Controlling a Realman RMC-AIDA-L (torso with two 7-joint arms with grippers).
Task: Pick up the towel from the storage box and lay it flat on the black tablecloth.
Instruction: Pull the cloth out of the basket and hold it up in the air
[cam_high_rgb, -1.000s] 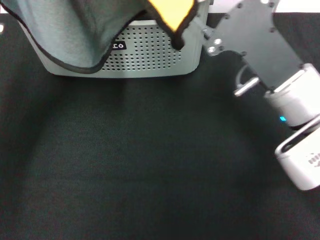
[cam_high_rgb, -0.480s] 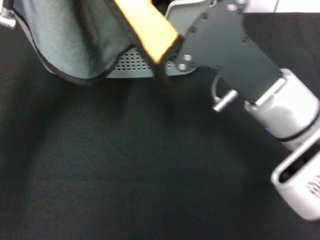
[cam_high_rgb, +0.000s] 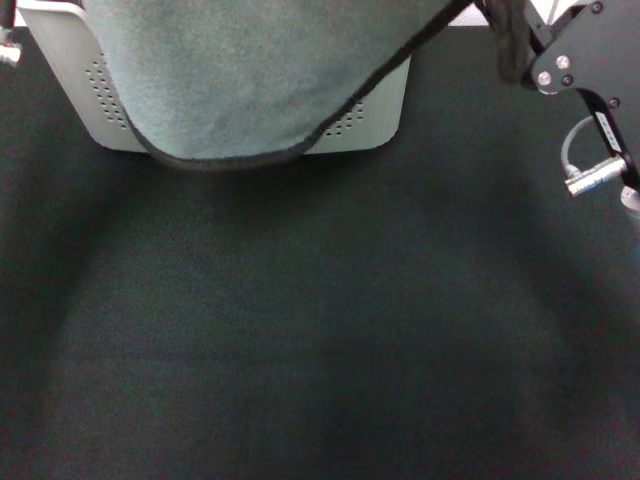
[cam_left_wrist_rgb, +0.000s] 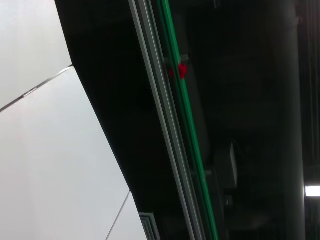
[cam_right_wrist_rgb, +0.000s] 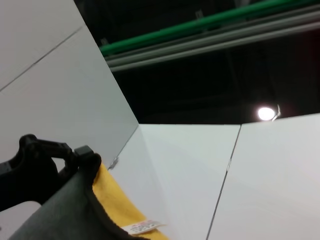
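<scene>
Nearest, only the black tablecloth (cam_high_rgb: 320, 350): bare, finely textured, filling the whole foreground of the head view. Looks like ample room for laying a cloth flat.

Farther back, the towel (cam_high_rgb: 250, 80), lifted and hanging as a broad curtain, grey-teal face toward the head camera. Sags to a rounded low edge with black stitching, just above the tablecloth and apparently not touching it. Covers most of the front of the storage box (cam_high_rgb: 65, 90), leaving only perforated grey wall visible at either side. Probably held high and wide so as to clear the box rim and open out before coming down.

At the far right, the right gripper (cam_high_rgb: 497, 30), with the towel's stitched edge running taut up toward it. Confirmed from the right wrist view: a black finger (cam_right_wrist_rgb: 35, 167) pressed against 1 corner, yellow face and a small white tag (cam_right_wrist_rgb: 142, 228) showing. Judged to be pinching that corner.

At the far left edge, just a metal fitting of the left gripper (cam_high_rgb: 6, 47). Impossible to tell its grip, though the towel's spread suggests 2 supports.

Beyond, white wall panels (cam_right_wrist_rgb: 200, 165), a dark ceiling, a green rail (cam_left_wrist_rgb: 187, 130) and 1 lit lamp (cam_right_wrist_rgb: 265, 113).
</scene>
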